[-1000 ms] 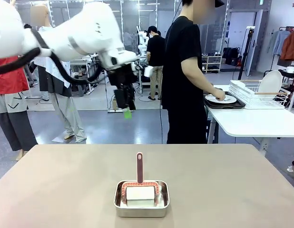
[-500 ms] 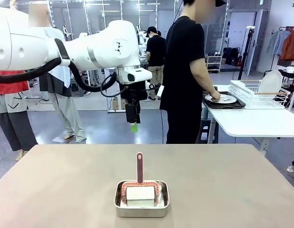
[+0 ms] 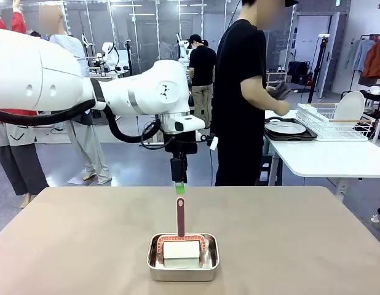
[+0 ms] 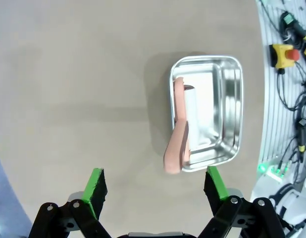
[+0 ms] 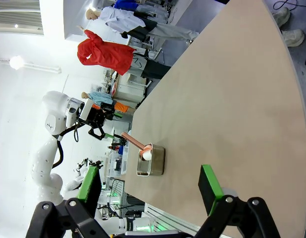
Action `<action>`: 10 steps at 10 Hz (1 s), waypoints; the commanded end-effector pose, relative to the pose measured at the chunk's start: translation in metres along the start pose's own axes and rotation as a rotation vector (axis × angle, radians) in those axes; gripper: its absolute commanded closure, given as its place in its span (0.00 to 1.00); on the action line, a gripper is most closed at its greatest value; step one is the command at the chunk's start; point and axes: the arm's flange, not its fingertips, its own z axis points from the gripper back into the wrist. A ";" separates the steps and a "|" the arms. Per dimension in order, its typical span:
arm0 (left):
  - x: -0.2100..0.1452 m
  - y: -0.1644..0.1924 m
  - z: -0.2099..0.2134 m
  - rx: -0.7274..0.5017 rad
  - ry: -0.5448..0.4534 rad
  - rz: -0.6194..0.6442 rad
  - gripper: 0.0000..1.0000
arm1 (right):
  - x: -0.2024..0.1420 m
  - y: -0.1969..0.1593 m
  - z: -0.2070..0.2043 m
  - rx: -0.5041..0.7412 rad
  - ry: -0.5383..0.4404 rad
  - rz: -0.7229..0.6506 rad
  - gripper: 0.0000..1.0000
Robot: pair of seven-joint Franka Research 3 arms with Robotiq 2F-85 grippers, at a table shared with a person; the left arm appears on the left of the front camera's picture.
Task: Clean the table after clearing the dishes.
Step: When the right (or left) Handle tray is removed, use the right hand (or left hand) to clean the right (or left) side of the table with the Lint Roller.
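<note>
Dishes (image 3: 286, 128) off the surface (image 3: 300, 233); my left gripper (image 3: 179, 186), fingers open, hovers over the roller handle (image 3: 180, 216). Wiping, I judge, remains.

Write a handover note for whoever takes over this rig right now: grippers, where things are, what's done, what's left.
Left gripper: open, empty, just above the upright pink handle of the white-roll cleaning tool.
Right gripper: open, empty, facing across the large beige-brown table.
Tool stands in the small shiny steel pan on that table.
Done: dishes cleared; a round white plate on a dark brown tray sits on the white side table by the person.
Left: grasp the tool, clean the table.
</note>
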 end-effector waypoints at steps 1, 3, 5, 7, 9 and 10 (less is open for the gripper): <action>-0.002 -0.015 -0.001 -0.040 -0.021 0.033 0.00 | -0.002 0.003 -0.002 0.011 -0.008 0.014 0.00; -0.002 -0.022 -0.002 -0.037 0.062 0.070 0.00 | -0.002 0.003 -0.002 0.011 -0.008 0.014 0.00; 0.006 -0.006 -0.005 -0.018 -0.001 0.021 0.00 | -0.002 0.003 -0.002 0.011 -0.008 0.014 0.00; 0.006 -0.006 -0.005 -0.018 -0.001 0.021 0.00 | -0.002 0.003 -0.002 0.011 -0.008 0.014 0.00; 0.006 -0.006 -0.005 -0.018 -0.001 0.021 0.00 | -0.002 0.003 -0.002 0.011 -0.008 0.014 0.00; 0.007 -0.005 -0.006 -0.025 0.009 0.035 0.00 | -0.002 0.003 -0.002 0.011 -0.008 0.014 0.00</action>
